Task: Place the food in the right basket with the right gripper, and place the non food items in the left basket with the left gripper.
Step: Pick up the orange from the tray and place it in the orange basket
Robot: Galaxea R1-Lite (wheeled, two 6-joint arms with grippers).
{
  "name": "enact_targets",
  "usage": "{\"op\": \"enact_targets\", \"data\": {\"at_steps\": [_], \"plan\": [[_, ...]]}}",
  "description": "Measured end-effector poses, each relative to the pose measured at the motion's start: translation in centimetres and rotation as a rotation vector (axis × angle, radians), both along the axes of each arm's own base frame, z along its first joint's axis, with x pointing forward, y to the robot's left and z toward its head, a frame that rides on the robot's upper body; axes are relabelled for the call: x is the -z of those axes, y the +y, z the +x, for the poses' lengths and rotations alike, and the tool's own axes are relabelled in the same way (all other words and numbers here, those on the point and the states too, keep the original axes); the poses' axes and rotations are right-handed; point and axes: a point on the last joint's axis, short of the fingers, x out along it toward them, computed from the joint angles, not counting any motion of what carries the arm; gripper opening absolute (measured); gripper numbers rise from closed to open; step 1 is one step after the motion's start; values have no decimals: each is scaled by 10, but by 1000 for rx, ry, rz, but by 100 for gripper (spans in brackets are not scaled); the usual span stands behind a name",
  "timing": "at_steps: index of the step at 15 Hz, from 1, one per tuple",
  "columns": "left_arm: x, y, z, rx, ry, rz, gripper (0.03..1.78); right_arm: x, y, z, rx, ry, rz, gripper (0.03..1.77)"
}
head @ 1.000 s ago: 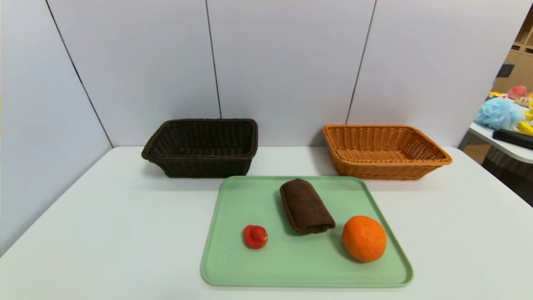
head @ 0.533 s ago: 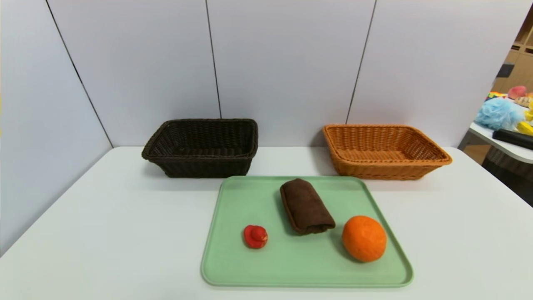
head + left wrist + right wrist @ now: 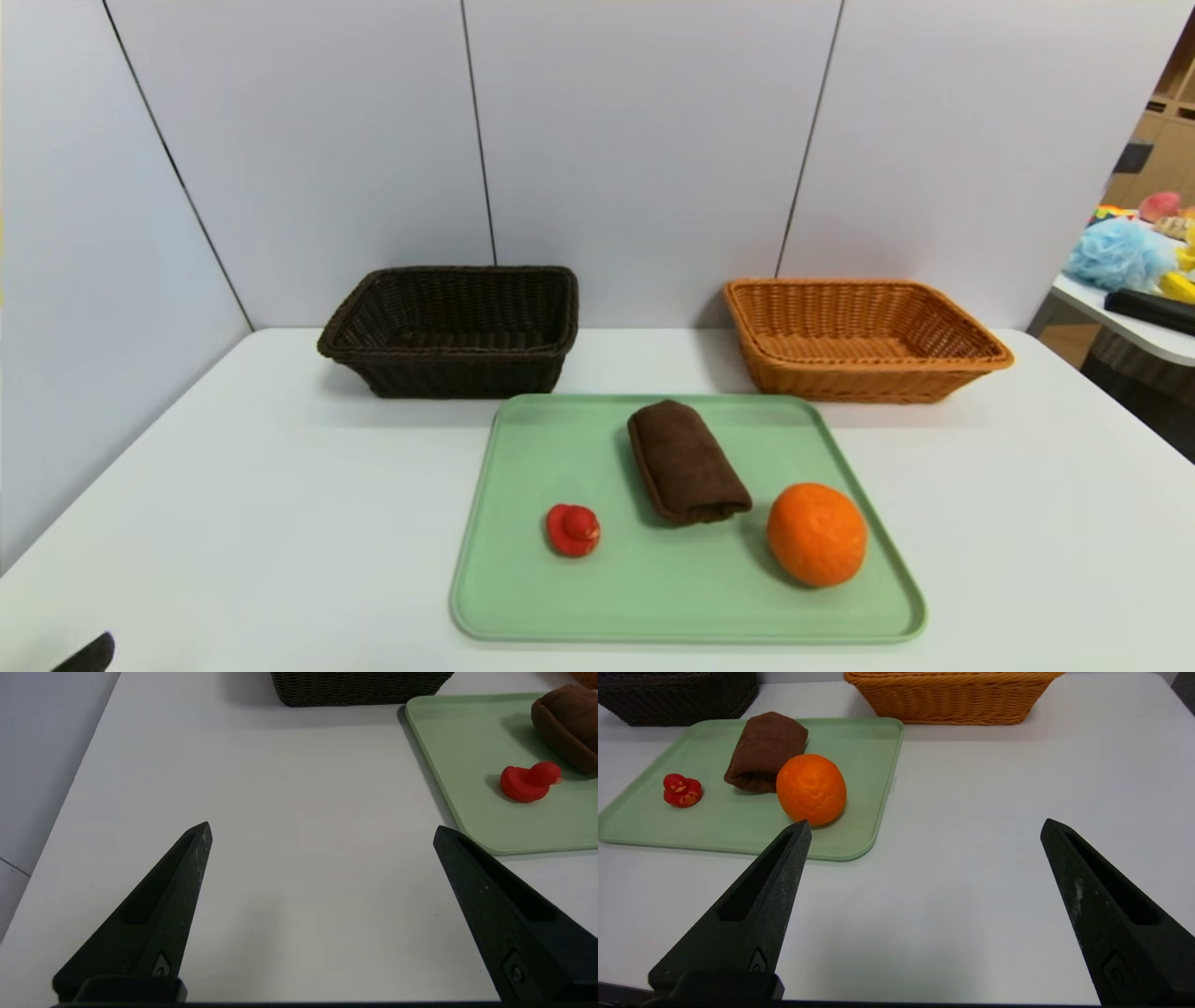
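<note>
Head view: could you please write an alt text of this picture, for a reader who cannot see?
A green tray on a white table holds a red toy, a rolled brown towel and an orange, from left to right. Behind it stand a dark brown basket at left and an orange-tan basket at right, both empty.

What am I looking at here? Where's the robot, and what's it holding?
One picture looks down from the robot's head. The other two come from cameras on its wrists, so each shows that arm's own black claw: the left gripper and the right gripper. Both are wide open, holding nothing.

On the white table is a green tray with a red toy, a rolled brown towel and an orange. Behind are a dark basket and an orange-tan basket.
</note>
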Motion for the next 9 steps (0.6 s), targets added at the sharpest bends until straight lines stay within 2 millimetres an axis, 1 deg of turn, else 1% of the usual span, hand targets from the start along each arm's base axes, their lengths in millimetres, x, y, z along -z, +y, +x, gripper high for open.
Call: {"op": "enact_targets", "data": {"at_steps": [3, 5, 7, 9], "plan": [[-28, -2, 38, 7, 91, -9, 169, -25, 1, 31, -22, 110, -3, 170], [-42, -3, 69, 13, 155, -15, 169, -38, 2, 55, -36, 176, -3, 170], [-52, -5, 100, 37, 206, -24, 169, -46, 3, 75, -50, 226, -2, 170], [-56, -7, 130, 83, 258, -40, 169, -53, 5, 95, -72, 267, -3, 170]]}}
